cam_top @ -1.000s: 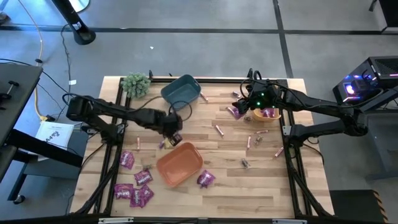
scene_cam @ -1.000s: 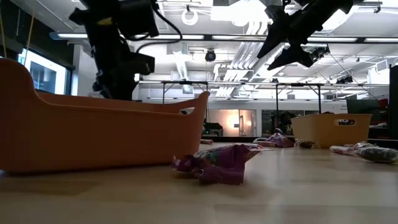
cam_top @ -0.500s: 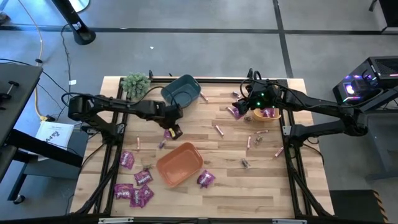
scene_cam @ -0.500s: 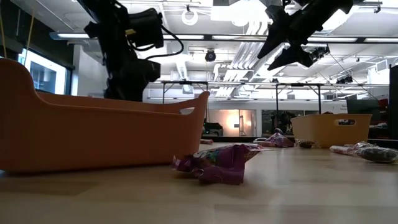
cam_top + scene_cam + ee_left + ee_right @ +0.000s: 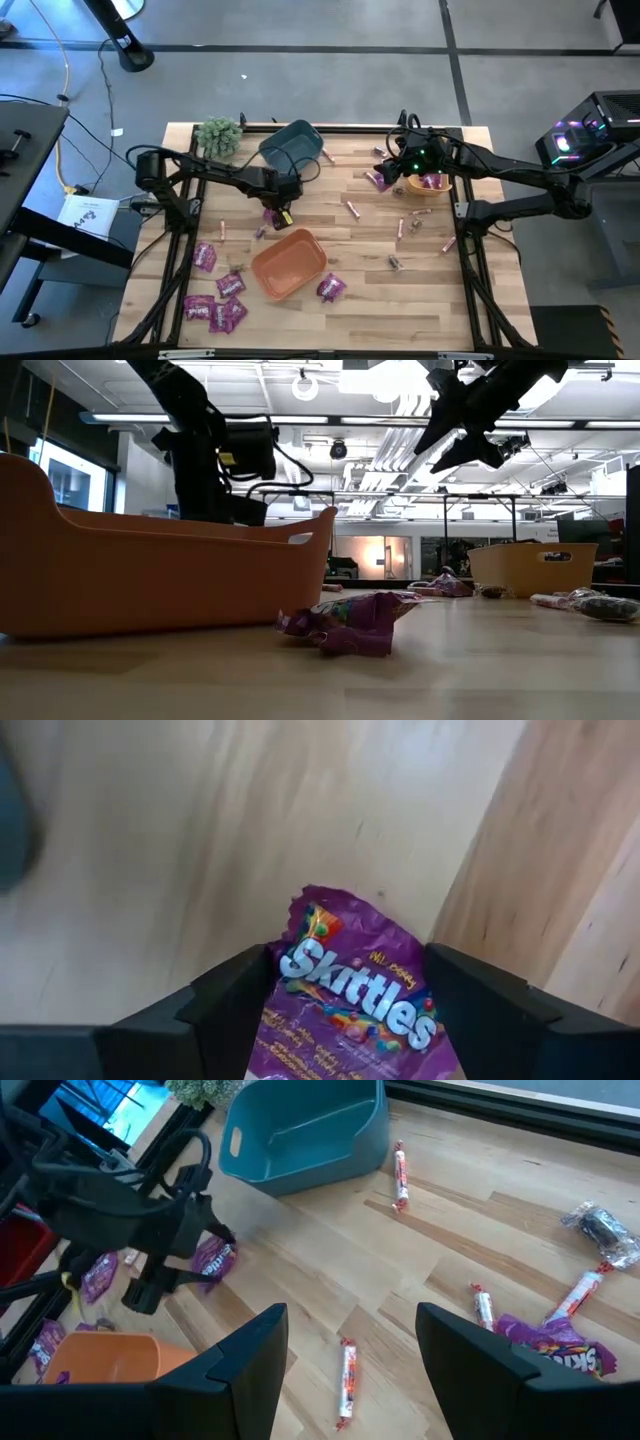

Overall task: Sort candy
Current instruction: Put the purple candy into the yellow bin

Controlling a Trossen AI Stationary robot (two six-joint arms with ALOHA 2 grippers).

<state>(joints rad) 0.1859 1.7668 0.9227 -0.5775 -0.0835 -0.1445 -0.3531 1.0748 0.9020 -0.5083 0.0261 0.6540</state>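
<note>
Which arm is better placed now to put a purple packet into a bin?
Left. The left gripper is already open around a shiny purple Skittles packet between the teal plastic bin and orange plastic bin. The right gripper hangs open, holding nothing.

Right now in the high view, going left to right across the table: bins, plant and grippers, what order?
Green plant ball → left gripper open around a purple Skittles packet → orange bin → right gripper, open → yellow bin. Teal bin left out: it overlaps the left gripper and orange bin.
</note>
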